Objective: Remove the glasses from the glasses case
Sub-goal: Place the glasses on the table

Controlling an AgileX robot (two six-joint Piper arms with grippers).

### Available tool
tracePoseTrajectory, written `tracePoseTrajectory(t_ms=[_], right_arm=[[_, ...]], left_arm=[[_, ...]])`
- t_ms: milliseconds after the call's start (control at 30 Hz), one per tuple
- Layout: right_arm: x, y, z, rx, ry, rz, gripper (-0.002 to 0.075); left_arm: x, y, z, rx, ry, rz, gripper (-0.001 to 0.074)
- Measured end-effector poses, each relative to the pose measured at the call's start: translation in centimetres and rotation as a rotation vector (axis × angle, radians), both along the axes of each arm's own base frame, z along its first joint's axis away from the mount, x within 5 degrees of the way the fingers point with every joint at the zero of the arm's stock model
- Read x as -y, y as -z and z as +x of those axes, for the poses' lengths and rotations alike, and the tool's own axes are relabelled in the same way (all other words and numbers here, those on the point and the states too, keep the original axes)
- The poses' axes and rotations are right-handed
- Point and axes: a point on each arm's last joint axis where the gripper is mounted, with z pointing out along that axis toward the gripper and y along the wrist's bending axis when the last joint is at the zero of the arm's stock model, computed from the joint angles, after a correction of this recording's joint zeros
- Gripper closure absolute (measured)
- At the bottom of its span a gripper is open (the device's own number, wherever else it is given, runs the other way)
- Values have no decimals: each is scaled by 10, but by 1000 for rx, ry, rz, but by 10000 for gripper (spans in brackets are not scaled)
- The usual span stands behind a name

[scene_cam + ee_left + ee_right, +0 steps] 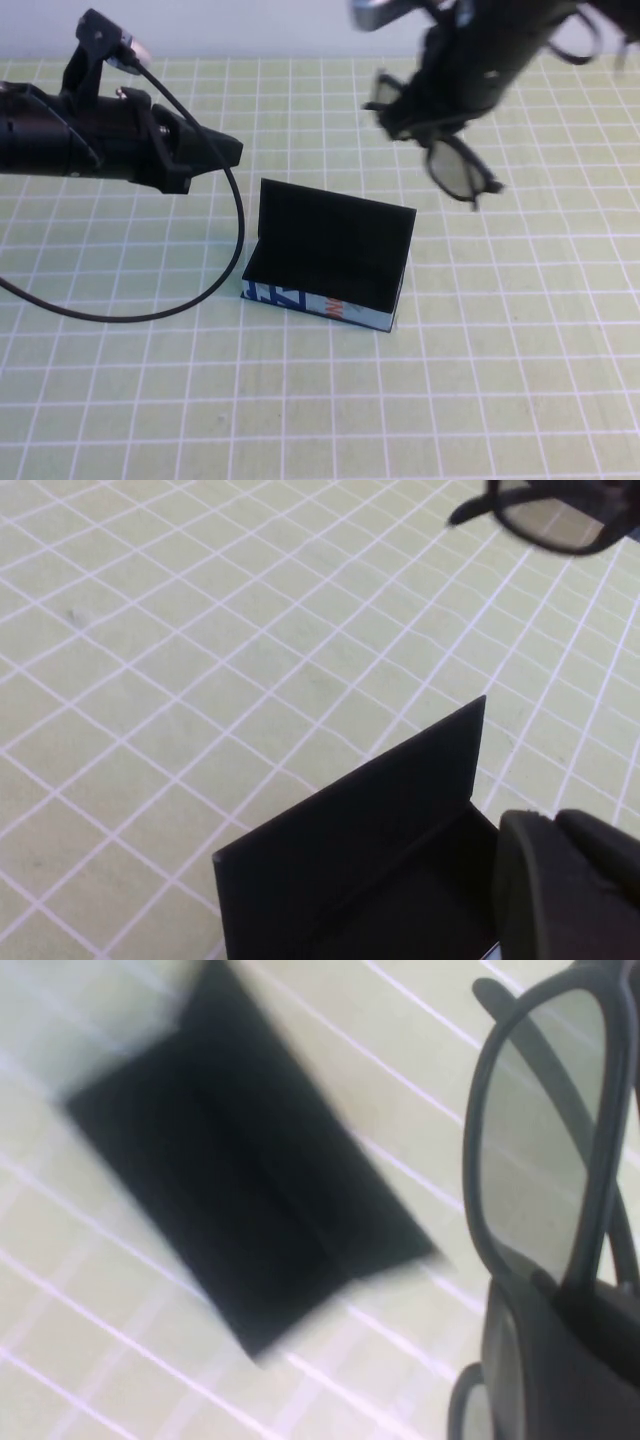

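My right tool (432, 128) is clamped on the black thick-rimmed plastic glasses (452, 168), and I hold them in the air above the far right of the bench, clear of everything below. In the high view one squarish lens hangs down and out from my fingers, tilted, with the rest of the frame tucked against the dark body of my right arm. In the right wrist view the same lens (535, 1150) shows close beside the dark finger (555, 1360) that pinches the frame.

Below and toward my left side sits the rectangular glasses case with flat black hinged lid and light blue printed side (328, 262). It rests on the bench, open, its lid standing up at the far edge and its black-lined tray facing up. The light blue side with dark blue and orange print faces the near edge. The glasses are well apart from the case, up and to its far right.

My left tool (215, 150) hovers over the bench near the case's far left corner, pointing toward it and not touching it. I cannot tell whether it is apart or together. Its black cable (200, 230) loops down across the bench beside the case.

The bench is a pale green mat with a white grid (520, 380).
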Motion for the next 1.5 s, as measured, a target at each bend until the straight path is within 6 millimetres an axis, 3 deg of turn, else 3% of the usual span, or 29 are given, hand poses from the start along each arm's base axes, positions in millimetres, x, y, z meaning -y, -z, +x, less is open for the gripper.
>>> tracePoseTrajectory(t_ms=[167,333,567,867,1000,1233,1367,1500], right_arm=[[58,14,-8,-115,216,27,710],[86,51,-13,-203,400,149,710],[89,114,-8,-290,501,247,710],[80,161,12,-338,530,279,710],[79,170,15,-347,522,271,687],[79,171,15,-351,508,257,510],[80,163,16,-365,481,220,473],[83,140,6,-364,454,197,485]], left_arm=[[-1,-1,0,-11,-21,-1,739],[-1,-1,1,-15,-29,-2,739],[-1,-1,1,-20,-32,-4,739],[-1,-1,1,-23,-33,-4,739],[-1,-1,1,-23,-33,-4,739],[-1,0,1,-23,-31,0,739],[-1,0,1,-19,-29,4,739],[-1,-1,1,-16,-36,-3,739]])
